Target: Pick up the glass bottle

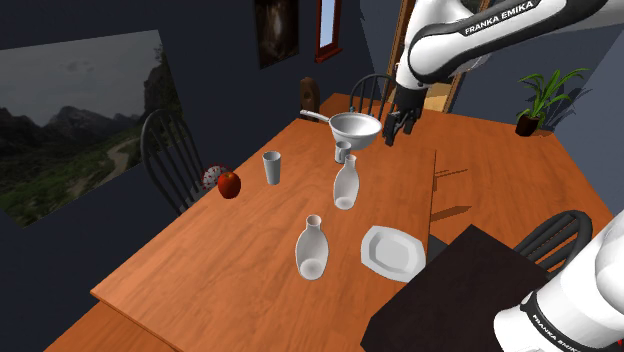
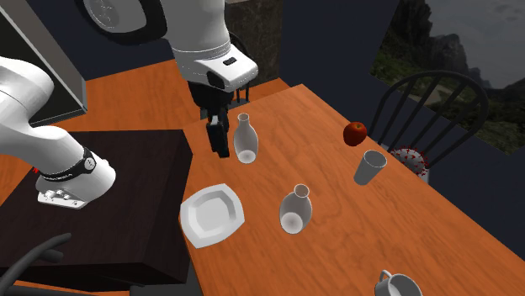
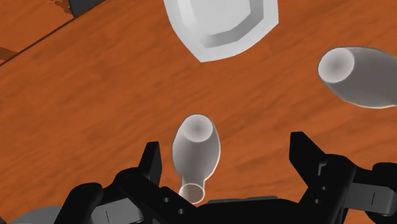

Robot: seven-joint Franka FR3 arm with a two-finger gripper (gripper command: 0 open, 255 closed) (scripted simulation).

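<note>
Two pale see-through bottles stand upright on the wooden table [image 1: 200, 260]. The nearer bottle [image 1: 345, 185] [image 2: 245, 140] [image 3: 196, 147] lies under my gripper [image 3: 229, 162], between the open fingers and closer to one finger [image 3: 151, 167] than the other; neither touches it. In the shoulder view my gripper [image 1: 399, 128] hangs well above the table, up and to the right of that bottle. In the second exterior view my gripper [image 2: 220, 143] shows just left of it. The second bottle [image 1: 312, 250] [image 2: 294, 210] [image 3: 359, 76] stands beside a white plate [image 1: 392, 250] [image 2: 212, 214] [image 3: 222, 25].
On the table are also a grey cup [image 1: 272, 165] [image 2: 368, 166], a red apple [image 1: 229, 184] [image 2: 355, 132], a colander-like bowl [image 1: 356, 128] and a small cup [image 1: 343, 150]. Chairs [image 1: 170, 150] ring the table. The dark stand [image 1: 450, 290] borders its edge.
</note>
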